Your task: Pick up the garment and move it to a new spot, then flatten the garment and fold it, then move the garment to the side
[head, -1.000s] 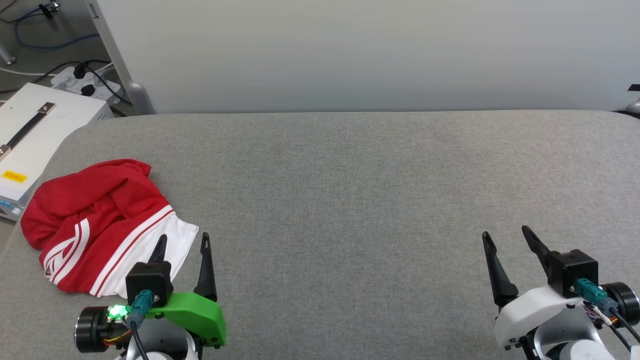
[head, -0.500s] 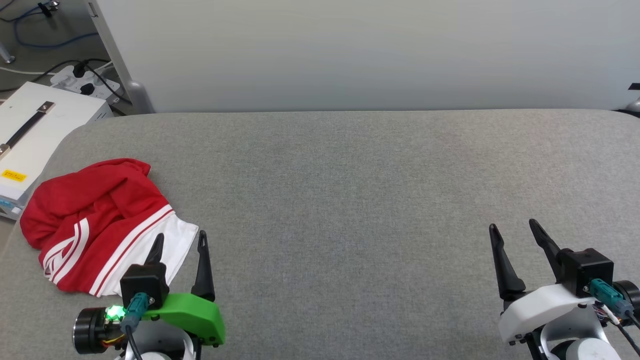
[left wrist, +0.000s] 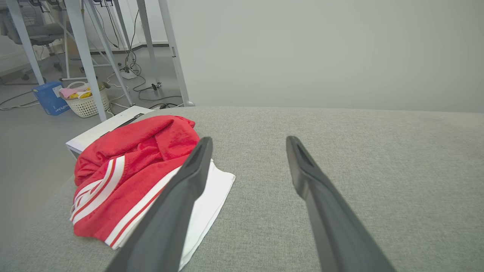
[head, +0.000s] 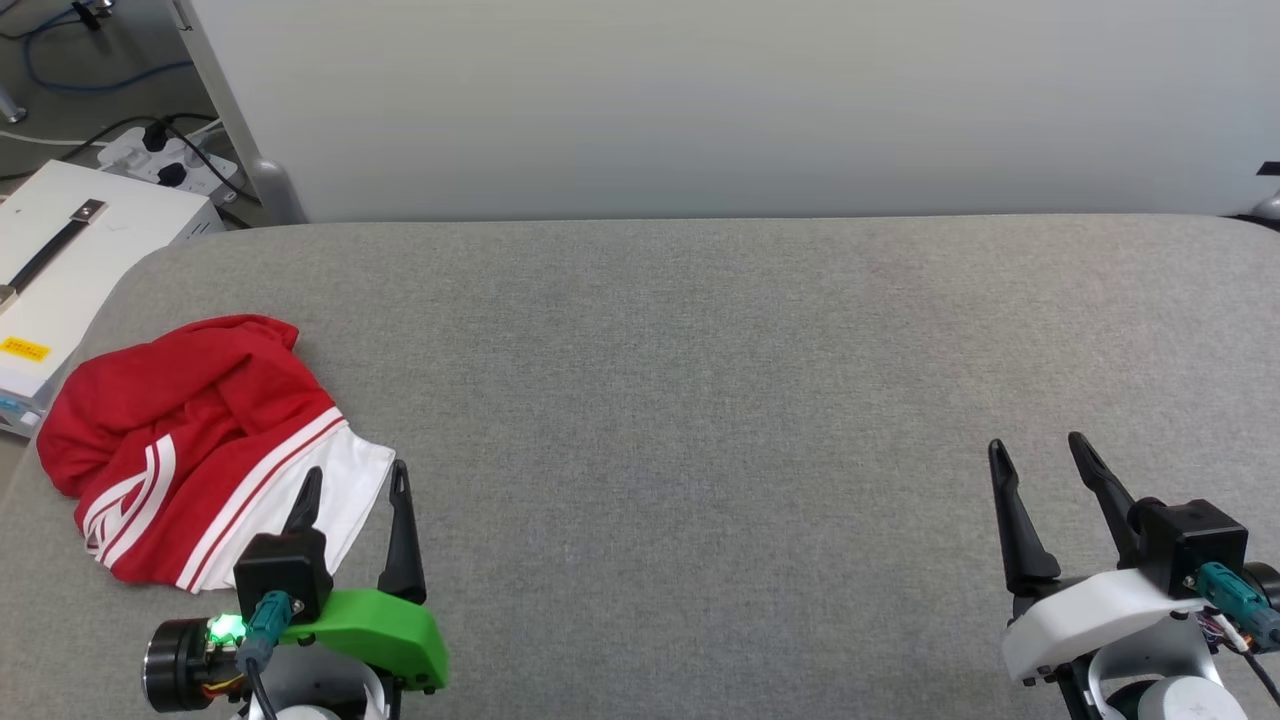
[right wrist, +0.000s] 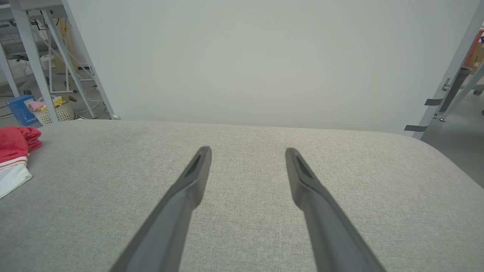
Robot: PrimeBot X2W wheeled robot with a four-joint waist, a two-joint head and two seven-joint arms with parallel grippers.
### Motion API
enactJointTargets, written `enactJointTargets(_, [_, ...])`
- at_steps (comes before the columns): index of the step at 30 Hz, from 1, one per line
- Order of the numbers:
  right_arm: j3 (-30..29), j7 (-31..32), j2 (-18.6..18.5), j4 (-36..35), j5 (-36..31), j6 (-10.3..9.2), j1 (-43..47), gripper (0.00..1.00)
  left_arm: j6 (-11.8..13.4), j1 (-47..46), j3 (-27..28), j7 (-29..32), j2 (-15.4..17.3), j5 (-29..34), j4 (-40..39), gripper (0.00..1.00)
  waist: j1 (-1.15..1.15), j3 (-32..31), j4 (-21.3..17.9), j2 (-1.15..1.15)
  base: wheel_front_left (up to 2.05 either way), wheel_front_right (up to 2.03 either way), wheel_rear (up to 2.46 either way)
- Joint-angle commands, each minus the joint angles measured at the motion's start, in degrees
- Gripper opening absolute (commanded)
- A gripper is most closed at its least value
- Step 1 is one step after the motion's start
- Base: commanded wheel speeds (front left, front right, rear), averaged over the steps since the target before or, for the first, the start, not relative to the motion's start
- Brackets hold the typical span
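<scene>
Left hand [head: 356, 468] and right hand [head: 1036, 441] open, empty. Crumpled red-and-white jersey T-shirt [head: 180, 420] lies just ahead-left of the left hand; a shallow pinch might slip off 1 layer.

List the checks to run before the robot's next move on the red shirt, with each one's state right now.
1. Jaws of the left gripper apart, nothing between them: ok.
2. Jaws of the right gripper apart and empty: ok.
3. The garment lies close to the left gripper, just ahead of it and to its left: ok.
4. The garment lies wholly on the table, with none hanging over the edge by the white box: cannot tell.
5. Bare table in the middle for a new spot: ok.
6. The garment is flat enough to fold: not ok, it lies bunched.
</scene>
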Motion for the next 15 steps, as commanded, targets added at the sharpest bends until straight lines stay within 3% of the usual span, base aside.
enactJointTargets(1, [-0.1, -0.7, 0.0, -0.4, 0.8, -0.01, 0.4, 1.0, 0.2, -0.6, 0.2, -0.6, -0.1, -0.8, 0.1, 1.0, 0.0, 0.1, 0.0, 0.0, 0.0, 0.0, 0.0])
enactJointTargets(15, [0.1, -2.3, 0.0, 0.4, 1.7, -0.02, 1.2, 1.0, 0.4, -0.3, 0.2, -2.2, -0.1, -1.7, 1.1, 1.0, 0.0, 0.0, -0.2, 0.0, 0.0, 0.0, 0.0])
